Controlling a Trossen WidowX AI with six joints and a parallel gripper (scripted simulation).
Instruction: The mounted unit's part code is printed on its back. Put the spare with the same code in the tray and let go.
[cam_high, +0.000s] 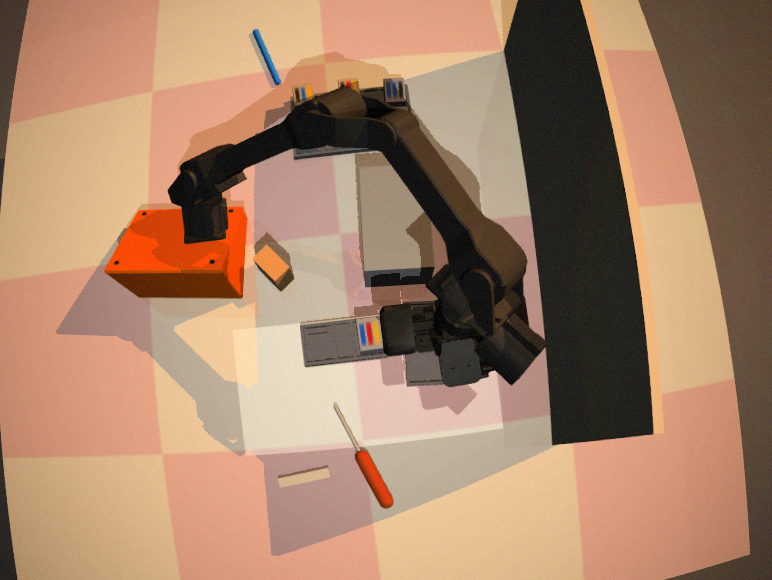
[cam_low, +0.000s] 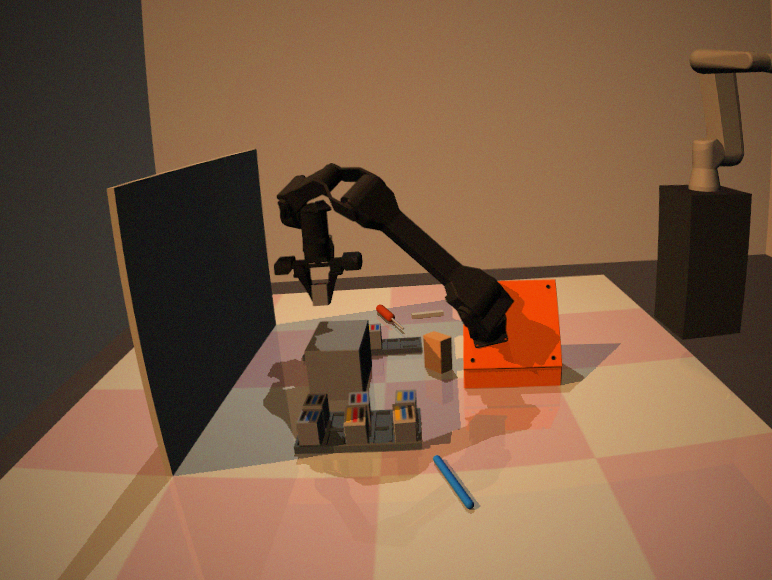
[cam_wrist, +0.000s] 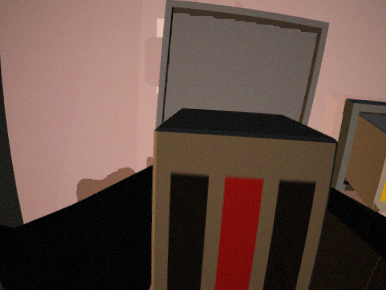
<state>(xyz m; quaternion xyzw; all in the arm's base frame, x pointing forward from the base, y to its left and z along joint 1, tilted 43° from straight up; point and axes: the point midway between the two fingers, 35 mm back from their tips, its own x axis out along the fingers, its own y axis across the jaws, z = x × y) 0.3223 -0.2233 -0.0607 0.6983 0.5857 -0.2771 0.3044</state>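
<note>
My gripper is shut on a beige unit with black, red and black stripes. It holds the unit upright, high above the table. The shallow grey tray lies beneath and, in the wrist view, just beyond the unit; its visible floor is bare. The mounted unit, with blue, red and yellow stripes in the top view, stands on a grey base beside the tray. Several striped spares stand in the rack; the arm partly hides them in the top view.
A tall black panel stands beside the gripper. A grey box stands between rack and tray. An orange box, wooden block, screwdriver, beige bar and blue rod are also there.
</note>
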